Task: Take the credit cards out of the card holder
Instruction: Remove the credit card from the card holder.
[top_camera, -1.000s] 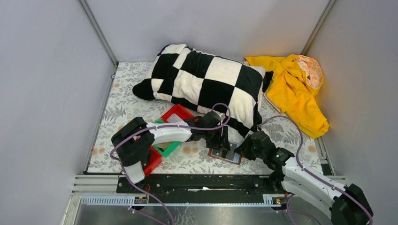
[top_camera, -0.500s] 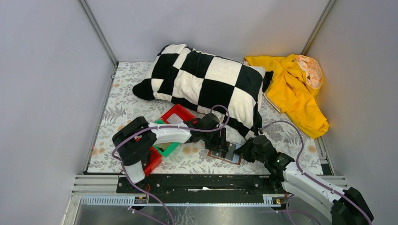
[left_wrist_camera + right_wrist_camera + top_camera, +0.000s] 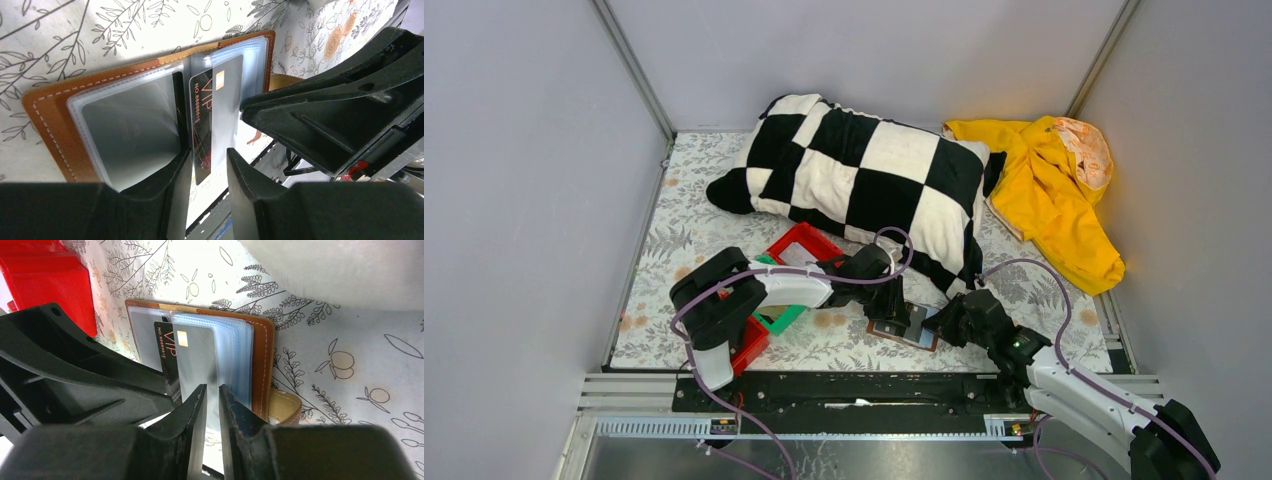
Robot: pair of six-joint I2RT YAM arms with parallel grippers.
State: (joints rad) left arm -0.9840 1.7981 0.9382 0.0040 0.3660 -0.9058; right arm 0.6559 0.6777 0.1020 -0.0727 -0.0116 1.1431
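L gripper (image 3: 209, 152) jaws apart, astride blk VIP card (image 3: 202, 115). R gripper (image 3: 212, 388), at card holder's (image 3: 262, 365) 3 o'clock, slightly open at its clear sleeve (image 3: 200, 365).

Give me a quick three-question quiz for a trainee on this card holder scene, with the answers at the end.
1. True or false: the card holder lies folded shut.
2. Which word is printed on the black card sticking partly out of it? A) VIP B) GOLD C) DEBIT
3. Which claw has that card's end between its fingers?
Key: 1 false, it lies open. 2 A. 3 the left claw.
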